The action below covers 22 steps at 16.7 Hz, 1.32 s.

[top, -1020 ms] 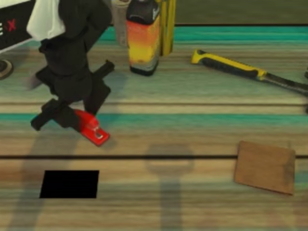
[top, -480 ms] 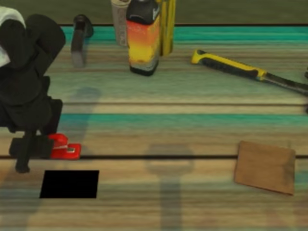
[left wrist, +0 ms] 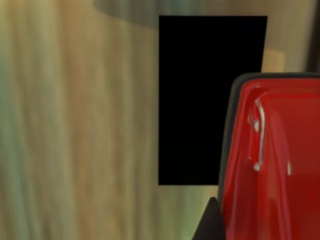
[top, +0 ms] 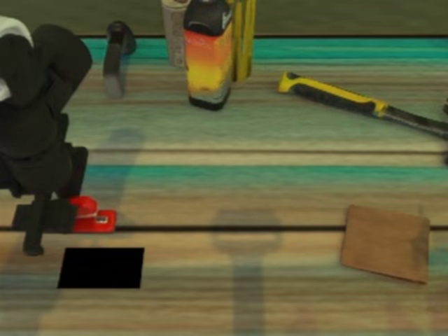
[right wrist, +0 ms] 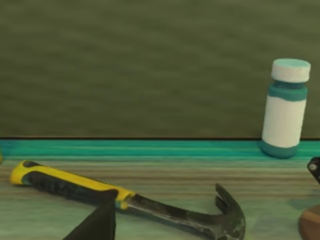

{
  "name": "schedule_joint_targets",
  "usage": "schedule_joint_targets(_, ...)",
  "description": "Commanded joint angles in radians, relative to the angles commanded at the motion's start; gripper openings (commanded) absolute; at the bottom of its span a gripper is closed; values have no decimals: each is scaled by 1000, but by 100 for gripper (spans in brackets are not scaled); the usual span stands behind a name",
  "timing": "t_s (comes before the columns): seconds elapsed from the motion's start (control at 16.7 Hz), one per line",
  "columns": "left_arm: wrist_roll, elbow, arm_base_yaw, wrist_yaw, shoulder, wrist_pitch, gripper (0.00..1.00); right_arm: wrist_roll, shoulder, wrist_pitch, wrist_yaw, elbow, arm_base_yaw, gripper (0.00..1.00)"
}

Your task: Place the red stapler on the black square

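Striped wooden tabletop (top: 280,182) fills the view — my left arm looms over its left edge, and the left gripper (top: 52,215) has its jaws pinching the red stapler (top: 89,213). The stapler sits just above the black square (top: 101,267), not over it — near, not touching. The right gripper is out of sight.

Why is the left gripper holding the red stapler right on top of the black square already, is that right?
Not quite. The left gripper does hold the red stapler, but the top view shows the stapler beside the black square, not over it yet. The square lies bare.
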Motion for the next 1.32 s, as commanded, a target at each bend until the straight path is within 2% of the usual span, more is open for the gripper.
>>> schedule_joint_targets(0.54, -10, -225, -5, 0, 135, 368, 0, 0, 0, 0, 0, 0, 0, 100)
schedule_joint_targets(0.84, -12, -245, -6, 0, 147, 396, 0, 0, 0, 0, 0, 0, 0, 100)
schedule_joint_targets(1.32, -12, -245, -6, 0, 147, 396, 60, 0, 0, 0, 0, 0, 0, 100)
